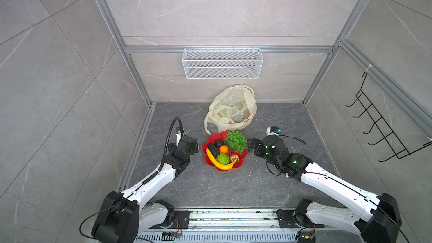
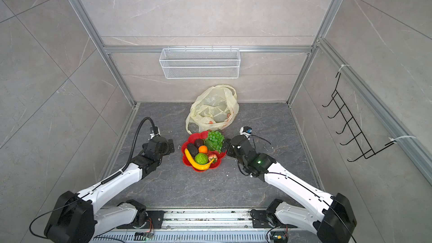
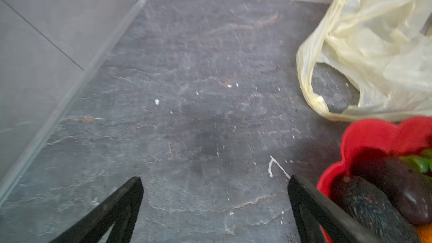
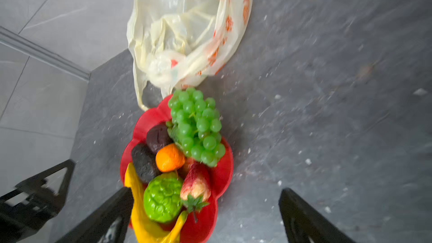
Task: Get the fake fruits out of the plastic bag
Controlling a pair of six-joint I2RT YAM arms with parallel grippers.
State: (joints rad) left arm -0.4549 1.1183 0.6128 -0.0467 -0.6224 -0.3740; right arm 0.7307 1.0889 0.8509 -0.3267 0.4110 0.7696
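Fake fruits (image 1: 224,152) sit heaped on the red flower-shaped plate (image 1: 211,139), just on my side of the plastic bag (image 1: 230,107), which lies slack by the back wall (image 1: 177,90) with a loop handle (image 3: 305,78) right at the plate's rim, so I judge the emptying done, though folds could hide a piece. My left gripper (image 3: 214,180) and right gripper (image 4: 205,190) flank the plate with jaws spread wide, holding nothing. Only the plate lies between me and the bag; the wire basket (image 1: 222,63) and hook rack (image 1: 383,122) hang well clear above.
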